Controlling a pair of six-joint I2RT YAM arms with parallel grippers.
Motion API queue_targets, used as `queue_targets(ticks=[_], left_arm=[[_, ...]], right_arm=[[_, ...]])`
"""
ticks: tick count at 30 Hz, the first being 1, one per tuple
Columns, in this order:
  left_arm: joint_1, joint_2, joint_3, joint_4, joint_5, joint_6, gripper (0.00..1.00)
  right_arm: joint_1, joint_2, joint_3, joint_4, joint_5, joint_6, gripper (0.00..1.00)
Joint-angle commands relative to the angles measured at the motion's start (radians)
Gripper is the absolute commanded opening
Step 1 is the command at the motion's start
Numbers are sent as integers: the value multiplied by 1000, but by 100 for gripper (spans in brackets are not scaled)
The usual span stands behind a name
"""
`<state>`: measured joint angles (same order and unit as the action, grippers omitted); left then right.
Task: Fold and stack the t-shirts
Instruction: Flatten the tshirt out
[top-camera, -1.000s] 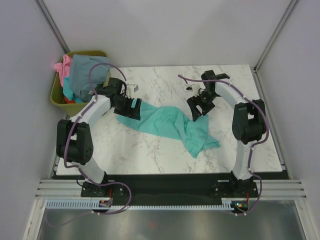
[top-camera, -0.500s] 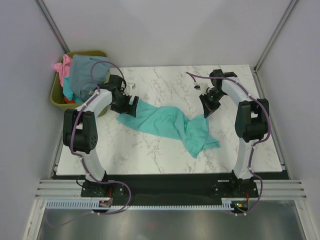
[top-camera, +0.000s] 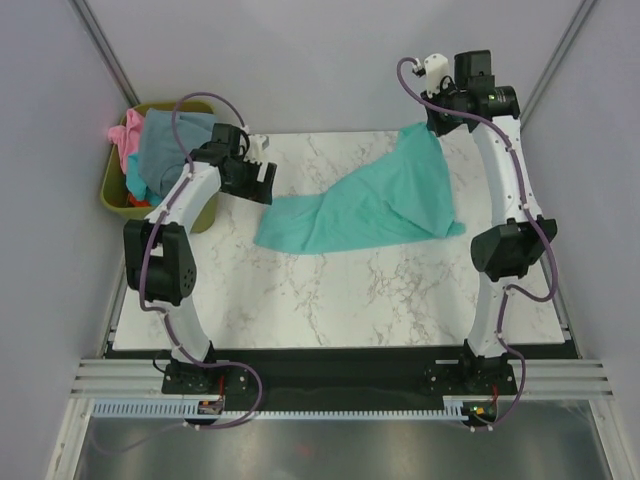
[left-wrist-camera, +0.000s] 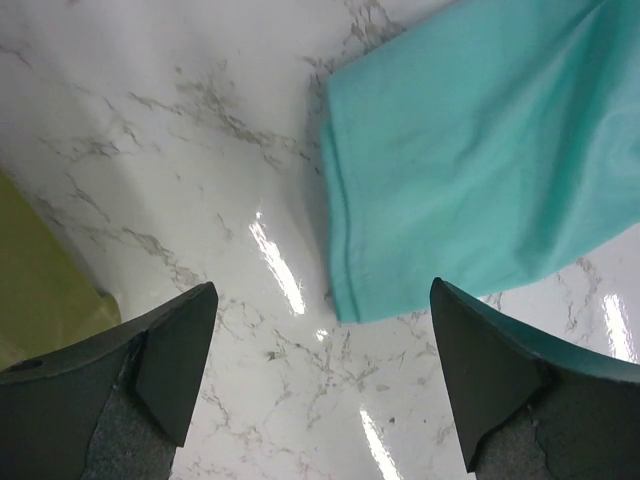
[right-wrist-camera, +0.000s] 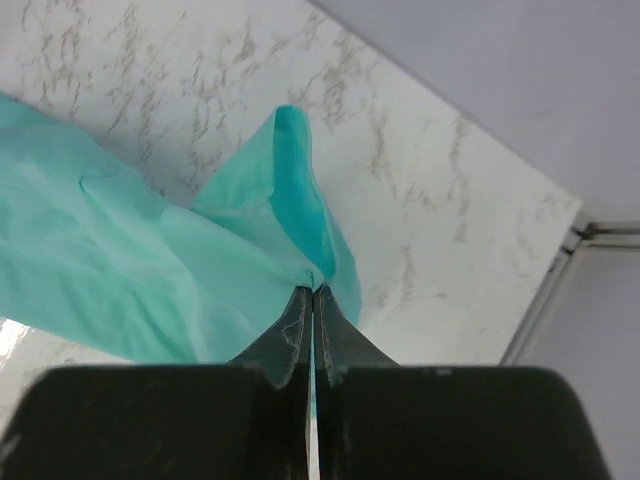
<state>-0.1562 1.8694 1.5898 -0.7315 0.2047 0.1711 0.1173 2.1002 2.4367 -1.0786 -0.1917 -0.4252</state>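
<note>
At about ten o'clock off the table (top-camera: 300, 290) in the overhead view, the olive-green bin (top-camera: 112, 190) is sitting with soft cloth bulging over its rim. A pink t-shirt (top-camera: 122, 135) is crumpling at its far-left corner, a grey-blue t-shirt (top-camera: 168, 140) is draping across the top, and a sliver of red-orange t-shirt (top-camera: 140, 200) is peeking out beneath. My left wrist camera is catching only a flat olive patch of that bin's wall at eight o'clock.

My left arm (top-camera: 190, 200) is reaching along the bin's side. My left jaws are standing wide open and holding nothing. In the wrist view their two dark, wedge-shaped fingers (left-wrist-camera: 170, 350) are framing glossy white marble veined in grey, with lamp glints streaking across it. The teal t-shirt is filling that view from twelve to three o'clock, and only here are its stitched hem and rounded corner showing, lying flat on the table.

From overhead, the teal t-shirt (top-camera: 370, 205) is stretching as a smooth, broad band from the table's middle toward one o'clock, widening as it goes.

My right arm (top-camera: 510, 190) is standing tall at the far-right corner. My right jaws are clamping shut on a pinched peak of the teal cloth. The right wrist view is showing the black fingers (right-wrist-camera: 290, 340) meeting in a thin seam, the fabric fanning away toward nine and twelve o'clock, and a metal frame rail (right-wrist-camera: 600, 235) at three o'clock.
</note>
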Motion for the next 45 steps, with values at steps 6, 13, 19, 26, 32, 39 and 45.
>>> queue_targets(ticks=[6,13,19,26,32,39,45], left_arm=[[7,-98,156,0,-25,30,95],[6,-171,188,-28,-8,42,96],[6,-127,222,-63,42,27,100],[-5,236,551,-201,107,30,99],[-6,474,791,-194,78,47,97],[-5,490,739,-181,74,41,97],[-11,475,710,-180,130,31,96]], right_arm=[[123,-330,-187,-59,14,-127,0],[196,-541,-393,-342,-251,-11,0],[203,-563,-472,-342,-233,-37,67],[-2,-502,-571,103,-71,169,75],[-175,-238,-541,187,-25,321,70],[-283,-65,-531,178,-28,325,68],[-393,105,-409,178,-97,316,66]])
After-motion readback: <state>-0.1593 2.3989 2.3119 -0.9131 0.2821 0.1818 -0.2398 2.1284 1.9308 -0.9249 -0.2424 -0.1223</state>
